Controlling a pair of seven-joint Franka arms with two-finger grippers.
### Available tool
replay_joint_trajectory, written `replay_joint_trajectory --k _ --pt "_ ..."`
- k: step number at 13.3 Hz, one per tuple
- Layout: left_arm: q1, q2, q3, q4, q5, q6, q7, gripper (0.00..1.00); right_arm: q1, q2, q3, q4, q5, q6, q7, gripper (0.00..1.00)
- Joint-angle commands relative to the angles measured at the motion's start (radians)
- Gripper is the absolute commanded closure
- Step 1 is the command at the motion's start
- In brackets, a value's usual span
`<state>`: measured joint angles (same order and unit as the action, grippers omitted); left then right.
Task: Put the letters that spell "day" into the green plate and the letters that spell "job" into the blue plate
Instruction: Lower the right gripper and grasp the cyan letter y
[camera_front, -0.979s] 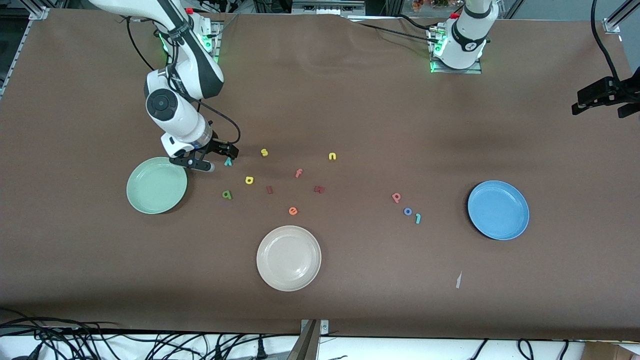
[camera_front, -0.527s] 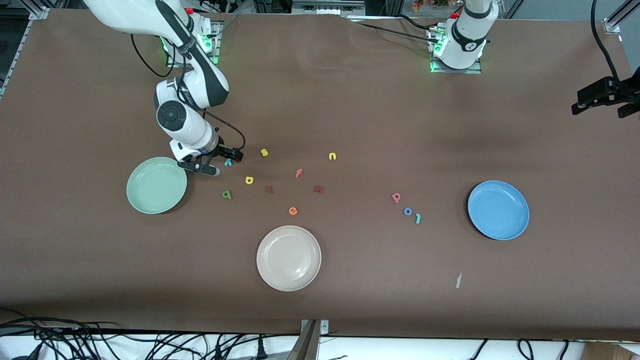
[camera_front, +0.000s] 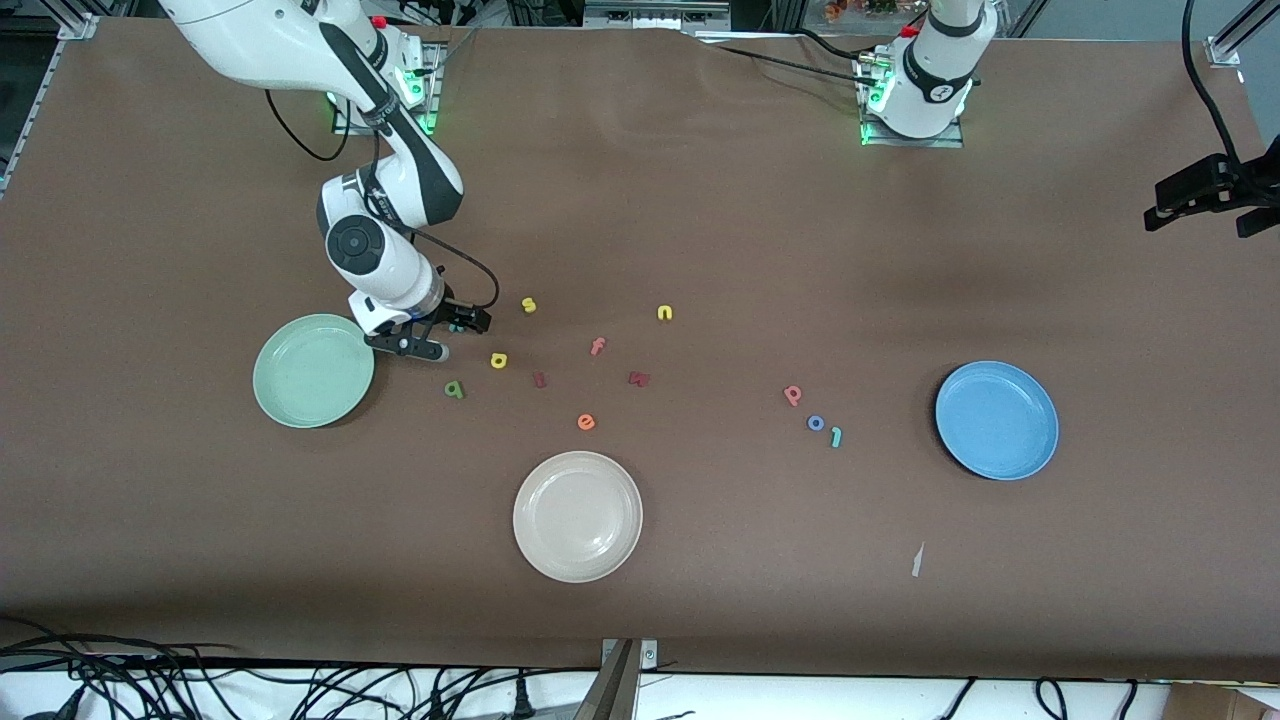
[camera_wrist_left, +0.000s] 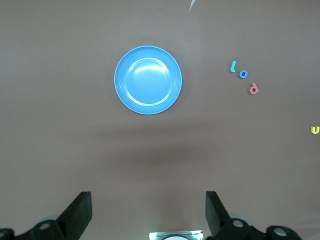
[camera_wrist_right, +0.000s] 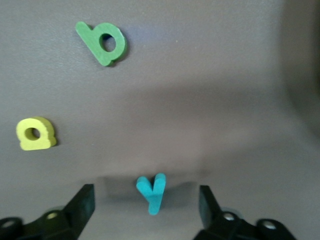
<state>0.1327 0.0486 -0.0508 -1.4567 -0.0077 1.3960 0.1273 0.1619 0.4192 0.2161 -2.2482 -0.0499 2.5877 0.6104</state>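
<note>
The teal "y" (camera_wrist_right: 152, 192) lies flat on the table between the fingers of my right gripper (camera_wrist_right: 146, 199), which is open with a gap on each side of the letter. In the front view the right gripper (camera_front: 440, 334) is low beside the green plate (camera_front: 313, 371) and hides the "y". The dark green letter (camera_front: 454, 389) (camera_wrist_right: 103, 42) and the yellow rounded letter (camera_front: 498, 360) (camera_wrist_right: 35, 134) lie close by. The salmon "b" (camera_front: 792, 395), blue "o" (camera_front: 816, 423) and teal "j" (camera_front: 836, 436) lie near the blue plate (camera_front: 997, 420) (camera_wrist_left: 148, 80). My left gripper (camera_wrist_left: 148, 216) waits open, high up.
A cream-white plate (camera_front: 577, 516) stands nearest the front camera. A yellow "s" (camera_front: 528, 305), yellow "n" (camera_front: 664, 313), pink "f" (camera_front: 597, 346), orange "e" (camera_front: 586, 422) and two dark red letters (camera_front: 539, 379) (camera_front: 639, 378) lie scattered mid-table. A paper scrap (camera_front: 917, 560) lies near the blue plate.
My right gripper has come down round the teal "y", which it now covers in the front view. Its fingers have drawn in slightly.
</note>
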Motion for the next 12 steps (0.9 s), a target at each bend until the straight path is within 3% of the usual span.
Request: replay_joint_trajectory --k 1,6,9,12 --pt "0.011 0.013 -0.003 0.027 0.008 -0.002 0.025 0.0 -0.004 0.026 0.0 0.022 -0.031 0.006 0.009 0.21" --pt "0.012 0.013 -0.004 0.027 0.008 -0.003 0.025 0.0 -0.004 0.024 0.0 0.022 -0.031 0.002 0.005 0.46" --pt "0.01 0.013 -0.004 0.027 0.008 -0.002 0.025 0.0 -0.004 0.024 0.0 0.022 -0.031 -0.001 0.005 0.56" --pt "0.01 0.013 -0.004 0.027 0.008 -0.002 0.025 0.0 -0.004 0.024 0.0 0.022 -0.031 0.0 0.005 0.77"
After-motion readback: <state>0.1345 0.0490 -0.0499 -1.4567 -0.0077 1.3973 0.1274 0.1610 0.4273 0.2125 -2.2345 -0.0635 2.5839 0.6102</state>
